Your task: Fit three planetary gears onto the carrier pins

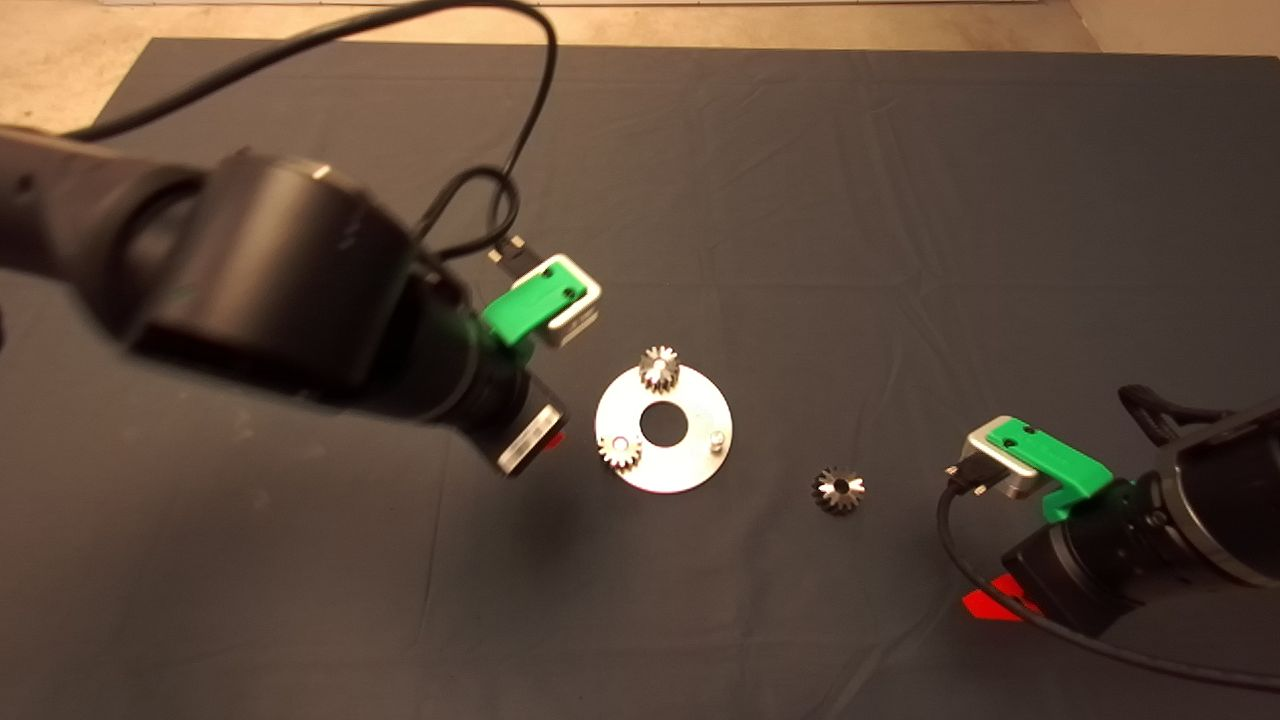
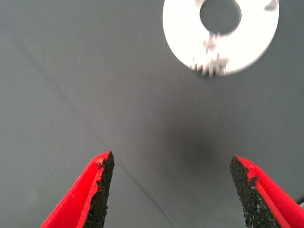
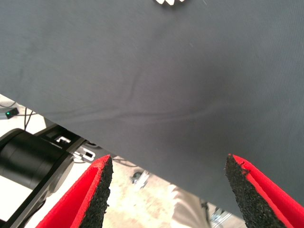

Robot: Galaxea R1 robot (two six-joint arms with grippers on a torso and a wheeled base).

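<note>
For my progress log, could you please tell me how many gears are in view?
3. One gear sits on the plate at its far edge, one at its left edge, and one lies loose on the mat, right of the plate.

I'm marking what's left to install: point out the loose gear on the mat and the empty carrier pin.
loose gear [image 1: 839, 489], head view, on its toothed top face beside the centre hole.
empty carrier pin [image 1: 716, 439], head view, on the peg's top end.

Silvery gears [image 1: 659, 369], dark grey mat [image 1: 800, 200]
</note>
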